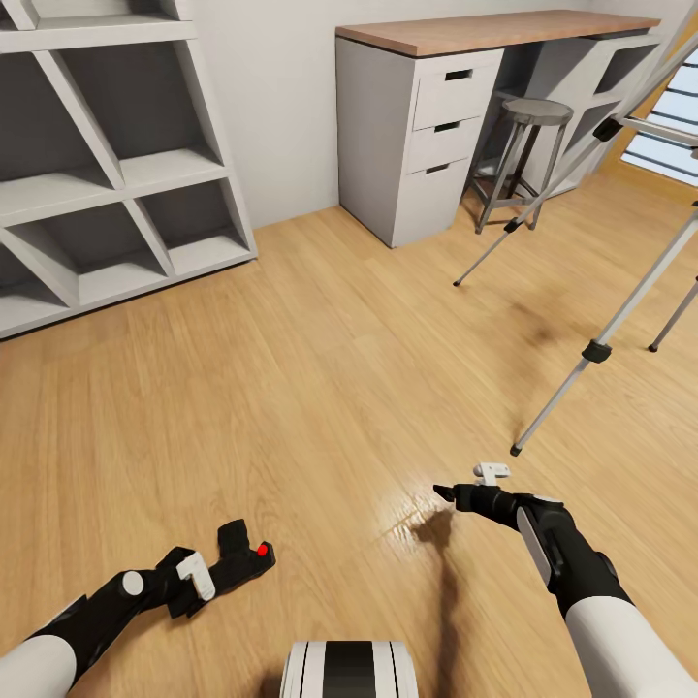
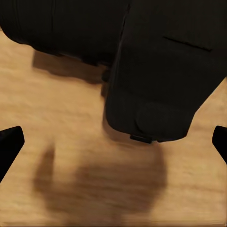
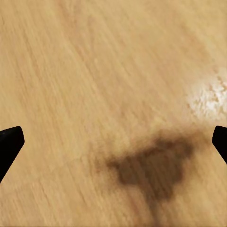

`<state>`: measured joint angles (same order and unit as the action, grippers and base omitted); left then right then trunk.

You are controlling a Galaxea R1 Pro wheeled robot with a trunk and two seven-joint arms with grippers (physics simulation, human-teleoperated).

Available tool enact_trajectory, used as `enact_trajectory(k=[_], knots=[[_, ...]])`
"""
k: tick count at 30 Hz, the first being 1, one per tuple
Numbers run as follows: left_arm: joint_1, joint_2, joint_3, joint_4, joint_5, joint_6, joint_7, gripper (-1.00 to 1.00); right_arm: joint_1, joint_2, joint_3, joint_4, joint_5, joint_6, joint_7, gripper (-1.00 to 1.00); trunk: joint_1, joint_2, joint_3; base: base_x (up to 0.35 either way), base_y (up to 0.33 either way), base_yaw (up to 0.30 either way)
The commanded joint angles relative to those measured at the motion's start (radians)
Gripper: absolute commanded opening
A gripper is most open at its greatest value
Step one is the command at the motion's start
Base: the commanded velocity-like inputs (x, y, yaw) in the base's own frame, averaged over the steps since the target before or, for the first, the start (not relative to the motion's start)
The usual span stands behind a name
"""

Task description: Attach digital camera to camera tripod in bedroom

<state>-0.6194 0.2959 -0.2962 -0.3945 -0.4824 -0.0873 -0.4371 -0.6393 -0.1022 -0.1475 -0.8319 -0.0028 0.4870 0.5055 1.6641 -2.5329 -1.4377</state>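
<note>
The digital camera (image 1: 248, 561), small and black with a red button on top, is low over the wood floor at the lower left. My left gripper (image 1: 225, 556) is right at it. In the left wrist view the camera body (image 2: 156, 71) looms just beyond the fingertips (image 2: 10, 142), which stand wide apart and open. I cannot tell whether they touch it. The camera tripod (image 1: 598, 349) stands at the right, with silver legs and black joints; its head is cut off by the frame edge. My right gripper (image 1: 454, 494) hovers open over bare floor, short of the nearest tripod foot.
White cube shelves (image 1: 116, 174) line the left wall. A white desk with drawers and a wooden top (image 1: 427, 126) stands at the back, with a round grey metal stool (image 1: 533, 114) beside it. Light wood floor (image 1: 339, 368) lies between me and the tripod.
</note>
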Motion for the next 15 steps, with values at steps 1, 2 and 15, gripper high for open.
enact_trajectory(k=[1,2,15], knots=[[0.0,0.0,0.0,-0.001,-0.014,-0.005,-0.001,1.0,0.0,0.0,-0.003,-0.001,0.0,0.007,0.005,1.0,0.0,0.0,-0.001,0.0,0.0,0.0],[0.0,-0.001,0.0,-0.001,-0.017,-0.003,0.0,1.0,0.0,0.0,-0.003,-0.001,0.0,0.007,0.005,1.0,0.0,0.0,-0.001,0.0,0.0,0.0],[0.0,-0.003,0.001,0.0,-0.027,0.004,0.001,1.0,0.0,-0.001,-0.003,-0.001,-0.002,0.011,0.005,1.0,0.0,0.0,-0.001,0.0,0.0,0.0]])
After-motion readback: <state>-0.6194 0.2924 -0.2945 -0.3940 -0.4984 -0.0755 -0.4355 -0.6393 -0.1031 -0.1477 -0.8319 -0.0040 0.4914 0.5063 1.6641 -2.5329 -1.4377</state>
